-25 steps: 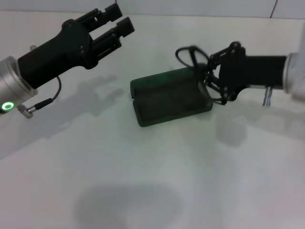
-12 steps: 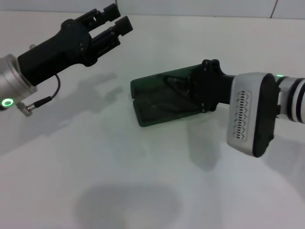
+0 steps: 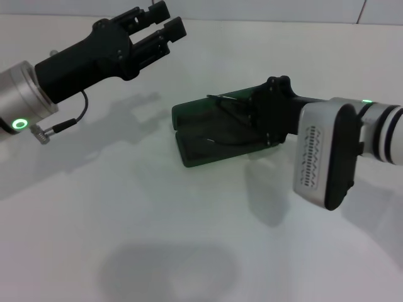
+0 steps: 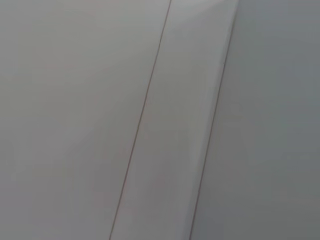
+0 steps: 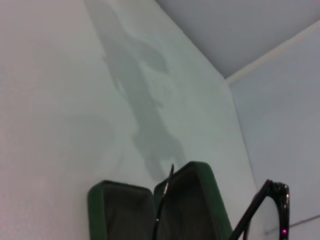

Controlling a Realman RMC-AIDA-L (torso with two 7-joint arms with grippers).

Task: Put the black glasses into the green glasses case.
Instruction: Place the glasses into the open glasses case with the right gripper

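The green glasses case (image 3: 196, 154) lies open at the table's middle, lid (image 3: 189, 112) toward the back. My right gripper (image 3: 250, 119) reaches in from the right, low over the open case, and is shut on the black glasses (image 3: 218, 99). Their thin temple arms stick out over the lid and the dark lining. In the right wrist view the open case (image 5: 96, 210) is at the bottom, a temple arm (image 5: 161, 205) crosses its hinge, and part of the frame (image 5: 272, 197) shows close by. My left gripper (image 3: 169, 19) hovers open at the back left, well away from the case.
The white table (image 3: 189, 239) runs all around the case. Its back edge meets a wall (image 3: 264, 9). The left wrist view shows only plain wall panels (image 4: 150, 120). A cable (image 3: 63, 126) hangs under the left arm.
My right arm has turned over and carried the glasses from the case's right end down over the open case. The left gripper has drifted slightly right.
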